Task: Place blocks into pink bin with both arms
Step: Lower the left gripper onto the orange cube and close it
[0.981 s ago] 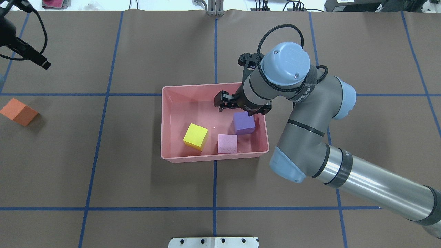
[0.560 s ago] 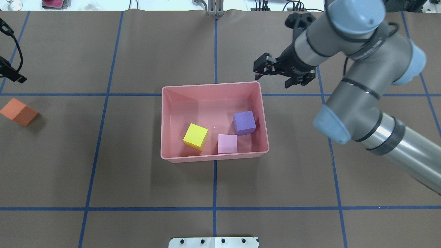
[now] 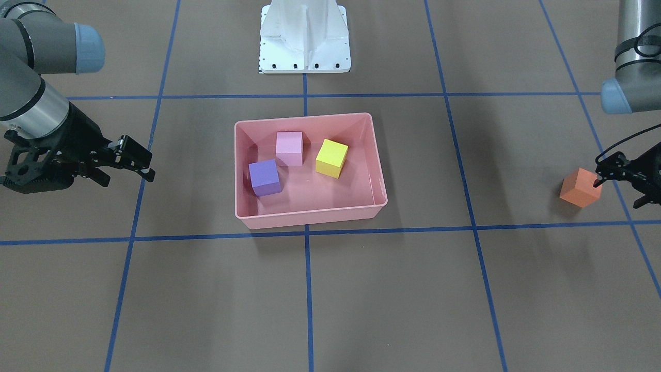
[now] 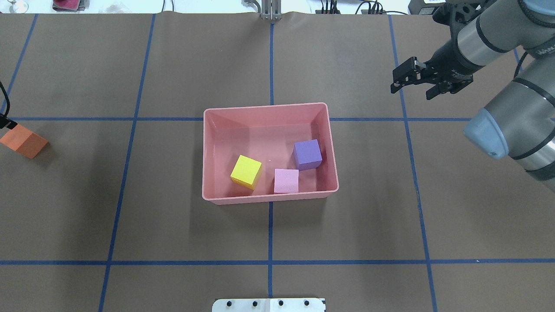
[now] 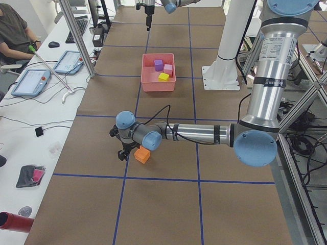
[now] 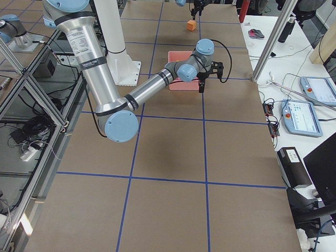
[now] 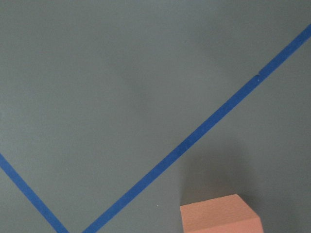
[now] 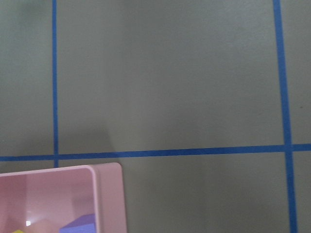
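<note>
Three blocks in the tray, the orange one out on the table.

The glossy pink bin (image 4: 260, 116), with rounded corners and sloped walls, holds the matte yellow block (image 4: 246, 171), pink block (image 4: 286, 180) and purple block (image 4: 307, 154); the pink and purple ones nearly touch. The orange block (image 4: 24, 141) sits well apart on the dull brown table cover (image 4: 173, 225) with its blue tape grid. The overhead view cuts off the left gripper (image 3: 618, 192), but the front view shows its jaws apart, one fingertip at the orange block's edge; whether it touches, I cannot tell. The right gripper (image 4: 409, 89), jaws apart and empty, was low over the purple block a second ago and now hangs beyond the bin's far corner. The left gripper has come down beside the orange block.
</note>
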You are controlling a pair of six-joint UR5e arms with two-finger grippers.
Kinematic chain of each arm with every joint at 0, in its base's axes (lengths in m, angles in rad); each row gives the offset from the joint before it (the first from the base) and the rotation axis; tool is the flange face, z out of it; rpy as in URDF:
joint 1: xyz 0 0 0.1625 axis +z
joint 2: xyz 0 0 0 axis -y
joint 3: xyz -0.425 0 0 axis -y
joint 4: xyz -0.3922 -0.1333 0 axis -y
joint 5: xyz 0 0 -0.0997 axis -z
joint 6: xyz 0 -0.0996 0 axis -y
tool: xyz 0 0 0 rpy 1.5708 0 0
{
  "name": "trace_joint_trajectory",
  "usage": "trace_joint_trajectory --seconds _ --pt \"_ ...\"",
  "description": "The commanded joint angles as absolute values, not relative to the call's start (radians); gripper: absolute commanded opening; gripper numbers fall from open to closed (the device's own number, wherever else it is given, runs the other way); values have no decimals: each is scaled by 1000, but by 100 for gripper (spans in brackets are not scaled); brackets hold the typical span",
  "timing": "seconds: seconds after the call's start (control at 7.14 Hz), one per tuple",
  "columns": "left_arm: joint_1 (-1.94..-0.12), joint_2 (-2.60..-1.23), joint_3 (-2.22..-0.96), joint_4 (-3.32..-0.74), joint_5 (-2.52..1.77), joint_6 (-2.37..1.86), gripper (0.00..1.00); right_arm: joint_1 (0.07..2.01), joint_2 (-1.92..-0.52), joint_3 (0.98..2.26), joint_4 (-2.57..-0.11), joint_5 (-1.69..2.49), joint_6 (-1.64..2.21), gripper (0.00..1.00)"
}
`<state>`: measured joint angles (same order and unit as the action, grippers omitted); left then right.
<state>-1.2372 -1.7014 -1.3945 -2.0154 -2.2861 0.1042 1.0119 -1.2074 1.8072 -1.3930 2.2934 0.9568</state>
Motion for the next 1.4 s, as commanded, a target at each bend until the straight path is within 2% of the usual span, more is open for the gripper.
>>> trace_joint_trajectory --seconds 0.0,0.98,1.12,1.26 --pt "-1235 -1698 -1396 -2022 -2370 -45 99 1012 -1227 1810 -1393 2286 950 99" --pt "-1138 -1681 -1365 -2033 -2293 -95 99 1009 -1236 1801 -1391 2281 950 99" --pt "-1126 -1680 -1364 -2033 -2293 -103 86 1009 -1261 1802 -1388 2283 950 99" --pt "-1115 -1678 -1361 -2026 -2293 -101 38 1009 -1278 1802 -1387 2283 948 99"
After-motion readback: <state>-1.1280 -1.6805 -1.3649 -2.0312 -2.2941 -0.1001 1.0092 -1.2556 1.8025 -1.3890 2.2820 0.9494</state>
